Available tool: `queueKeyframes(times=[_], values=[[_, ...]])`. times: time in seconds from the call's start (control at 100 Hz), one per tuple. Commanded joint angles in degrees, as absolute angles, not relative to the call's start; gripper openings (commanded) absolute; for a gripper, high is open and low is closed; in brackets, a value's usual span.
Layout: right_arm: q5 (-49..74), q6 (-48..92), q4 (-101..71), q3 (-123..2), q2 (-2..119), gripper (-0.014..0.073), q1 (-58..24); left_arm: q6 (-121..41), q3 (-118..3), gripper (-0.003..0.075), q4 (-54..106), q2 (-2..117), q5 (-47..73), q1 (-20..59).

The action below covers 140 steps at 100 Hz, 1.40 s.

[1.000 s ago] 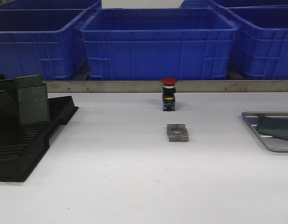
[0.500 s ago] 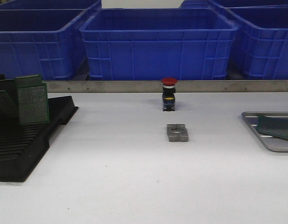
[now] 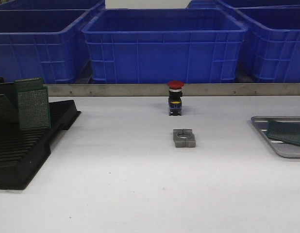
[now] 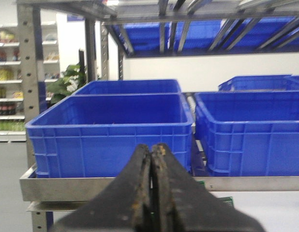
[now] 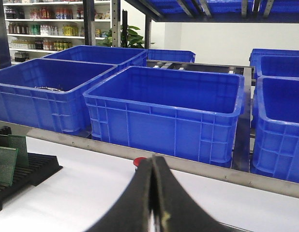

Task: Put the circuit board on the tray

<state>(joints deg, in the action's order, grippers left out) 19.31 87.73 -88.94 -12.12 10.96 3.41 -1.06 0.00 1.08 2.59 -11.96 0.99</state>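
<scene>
Front view shows one circuit board (image 3: 285,132) already on the tray (image 3: 281,150) at the tabletop's right edge — both claws clenched empty, so the next rack (image 3: 24,150) grab could fumble.

A white table top (image 3: 116,184) is seen, backed by a silver-grey metal rail (image 3: 140,90). Deep blue is shown by the ribbed bins (image 3: 164,46) at the far side. A black slotted rack (image 3: 24,155) at the left carries dark green circuit boards (image 3: 33,108) dotted in a fine grid. A red cap tops the black push button (image 3: 175,98), marked with yellow. A grey block (image 3: 184,138) lies nearer. At the right, a silver-grey ribbed tray (image 3: 281,149) holds a green circuit board (image 3: 285,132).
</scene>
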Motion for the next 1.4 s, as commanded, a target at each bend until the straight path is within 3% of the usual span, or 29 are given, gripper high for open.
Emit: queueKeyframes(times=[0.0,0.1,0.36,1.39], values=[[19.67,88.09,-91.06,-13.62,11.26,-0.0113,3.71,2.68,2.75,-0.0020,-2.30,-0.32,-6.17,1.01],[19.87,88.09,-91.06,-13.62,11.33,-0.0113,3.71,7.65,2.76,-0.0020,-3.75,-1.77,2.32,1.66],[20.23,88.09,-91.06,-13.62,11.33,-0.0113,3.71,8.63,2.76,-0.0020,-4.11,-2.08,9.51,2.02],[20.34,88.09,-91.06,-13.60,11.33,-0.0113,3.71,8.63,2.76,-0.0020,-3.10,-2.08,9.45,2.02]])
